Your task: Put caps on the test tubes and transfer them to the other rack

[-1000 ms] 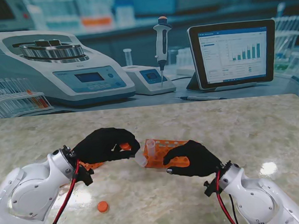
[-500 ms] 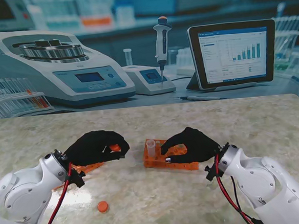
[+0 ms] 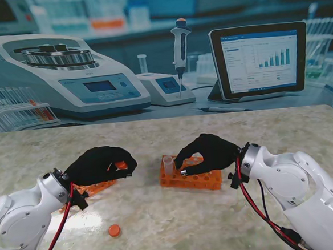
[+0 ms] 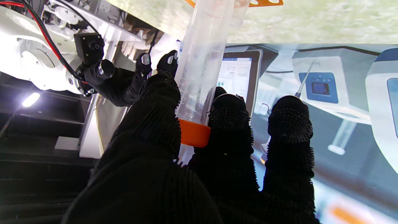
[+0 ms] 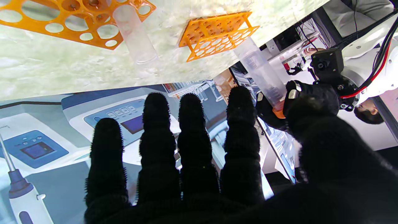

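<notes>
My left hand (image 3: 100,164) is shut on a clear test tube (image 4: 202,62) with an orange cap (image 4: 194,133), pinched between thumb and fingers. It hovers over the left orange rack (image 3: 94,188). The cap (image 3: 121,164) shows at the fingertips in the stand view. My right hand (image 3: 205,152) hangs open over the middle orange rack (image 3: 193,180), holding nothing. An uncapped tube (image 3: 168,164) stands in that rack's left end, just left of the right fingertips. The right wrist view shows this rack (image 5: 71,21), the uncapped tube (image 5: 135,34), the other rack (image 5: 217,34) and the held tube (image 5: 261,71).
A loose orange cap (image 3: 114,230) lies on the marble table (image 3: 294,150), nearer to me than the left hand. Beyond the table's far edge stand a centrifuge (image 3: 66,75), a pipette (image 3: 179,44) on its stand and a tablet (image 3: 259,58).
The hands have parted. The left hand drew the capped tube away to the left; the right hand rose a little over the middle rack.
</notes>
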Tool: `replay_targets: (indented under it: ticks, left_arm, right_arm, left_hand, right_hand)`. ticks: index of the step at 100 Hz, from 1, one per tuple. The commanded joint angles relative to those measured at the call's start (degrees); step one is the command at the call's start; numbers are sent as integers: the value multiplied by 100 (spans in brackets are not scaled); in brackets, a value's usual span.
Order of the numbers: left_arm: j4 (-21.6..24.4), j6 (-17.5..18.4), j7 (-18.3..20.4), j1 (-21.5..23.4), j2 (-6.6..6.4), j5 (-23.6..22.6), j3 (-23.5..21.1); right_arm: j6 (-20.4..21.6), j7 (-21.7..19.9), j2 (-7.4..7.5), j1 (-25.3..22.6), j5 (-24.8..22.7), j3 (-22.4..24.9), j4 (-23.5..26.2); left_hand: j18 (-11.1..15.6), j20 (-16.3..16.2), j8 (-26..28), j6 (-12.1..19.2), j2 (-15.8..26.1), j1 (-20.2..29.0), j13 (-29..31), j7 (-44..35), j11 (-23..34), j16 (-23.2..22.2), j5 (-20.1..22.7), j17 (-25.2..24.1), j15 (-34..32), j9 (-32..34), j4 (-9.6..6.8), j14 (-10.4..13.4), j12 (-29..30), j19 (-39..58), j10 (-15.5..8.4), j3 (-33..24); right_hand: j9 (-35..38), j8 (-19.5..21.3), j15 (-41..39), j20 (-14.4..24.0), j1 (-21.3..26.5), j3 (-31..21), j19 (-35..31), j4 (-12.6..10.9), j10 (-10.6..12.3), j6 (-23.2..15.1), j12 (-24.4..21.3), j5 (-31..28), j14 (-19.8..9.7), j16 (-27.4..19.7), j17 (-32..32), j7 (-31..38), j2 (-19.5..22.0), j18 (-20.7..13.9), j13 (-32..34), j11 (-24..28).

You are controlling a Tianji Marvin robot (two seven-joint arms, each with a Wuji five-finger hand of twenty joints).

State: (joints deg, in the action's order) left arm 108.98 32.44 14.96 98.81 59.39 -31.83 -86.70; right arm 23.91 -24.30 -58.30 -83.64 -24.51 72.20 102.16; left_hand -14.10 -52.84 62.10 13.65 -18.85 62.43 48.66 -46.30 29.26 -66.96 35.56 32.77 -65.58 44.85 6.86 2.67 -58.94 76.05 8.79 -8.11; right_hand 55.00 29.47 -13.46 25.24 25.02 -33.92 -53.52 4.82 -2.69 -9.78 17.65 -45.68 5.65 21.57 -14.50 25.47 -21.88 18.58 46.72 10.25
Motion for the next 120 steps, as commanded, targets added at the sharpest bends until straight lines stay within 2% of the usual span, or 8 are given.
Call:
replay_targets:
  ticks: [1, 35, 66, 120]
  left_arm:
    - [-31, -2, 19, 40, -10, -26, -34]
    - [-122, -19, -9, 146, -4, -154, -273]
    - [-266, -95, -20, 195, -4, -321, -472]
    - [-522, -202, -164, 303, 14, -696, -865]
  right_arm:
    - [-65, -45, 17, 100, 22, -35, 94]
    - [-247, -226, 32, 358, 141, -163, 48]
    - [-70, -9, 6, 166, 59, -61, 10]
    - [-14, 94, -8, 12, 20, 81, -68]
  left_hand:
    - [-124, -299, 1030, -199, 1300, 1154, -244, -2612, 1291, -52, 1054, -31, -166, 564, -478, 241, -288, -30, -849, -2311]
    - [-139, -316, 1028, -197, 1304, 1154, -254, -2609, 1290, -65, 1061, -64, -166, 559, -475, 223, -288, -27, -847, -2310]
    - [-154, -339, 1027, -205, 1291, 1154, -276, -2607, 1295, -79, 1058, -111, -170, 557, -472, 191, -309, -17, -830, -2320]
    - [-162, -377, 1022, -213, 1292, 1154, -297, -2603, 1273, -100, 1051, -169, -171, 548, -466, 163, -357, -1, -825, -2322]
  right_hand:
    - [-129, -64, 291, -113, -140, 123, 37, -125, 206, -130, -75, 132, -162, -80, 76, 4, 171, 77, -105, -101]
    - [-147, -66, 296, -146, -190, 194, 44, -125, 214, -115, -84, 148, -202, -162, 123, -1, 201, 92, -96, -94]
    - [-146, -58, 284, -160, -199, 197, 41, -131, 220, -80, -73, 122, -201, -184, 160, 10, 200, 108, -118, -79]
    - [-131, -27, 281, -168, -201, 194, 39, -132, 220, -68, -52, 79, -188, -200, 180, 27, 210, 121, -135, -68]
